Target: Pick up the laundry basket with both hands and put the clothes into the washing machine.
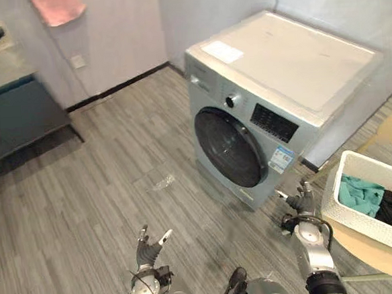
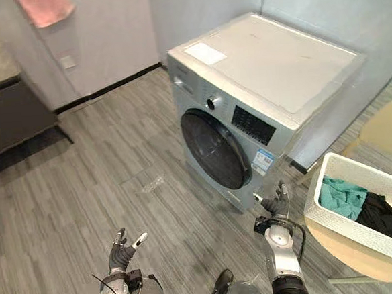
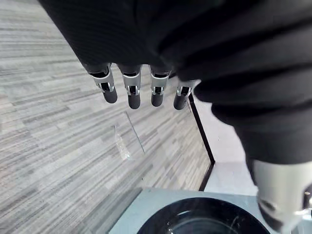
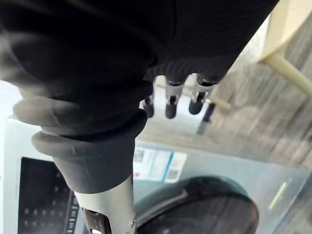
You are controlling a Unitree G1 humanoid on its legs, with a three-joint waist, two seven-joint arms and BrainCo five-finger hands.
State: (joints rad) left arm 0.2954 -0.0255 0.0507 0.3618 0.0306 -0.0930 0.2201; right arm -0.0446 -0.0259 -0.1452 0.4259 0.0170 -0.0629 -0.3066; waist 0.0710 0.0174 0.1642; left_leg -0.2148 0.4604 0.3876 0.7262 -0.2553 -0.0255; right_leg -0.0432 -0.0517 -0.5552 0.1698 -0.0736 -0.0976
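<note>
Grey floor (image 1: 116,166) bears the closed washing machine (image 1: 278,74), laundry basket (image 1: 379,169) beside it.

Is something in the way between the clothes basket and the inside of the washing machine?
Yes. The round door of the washing machine is shut, so the clothes in the laundry basket cannot go in yet. Only the open right hand is in the gap between them.

Both eye views look steeply down from the head, silver front-loading washing machine (image 1: 273,94) upper right of frame. Each wrist camera peers from close past its own hand, left hand (image 3: 131,95), right hand (image 4: 170,105), and both catch the machine's round dark glass door (image 3: 204,219).
</note>
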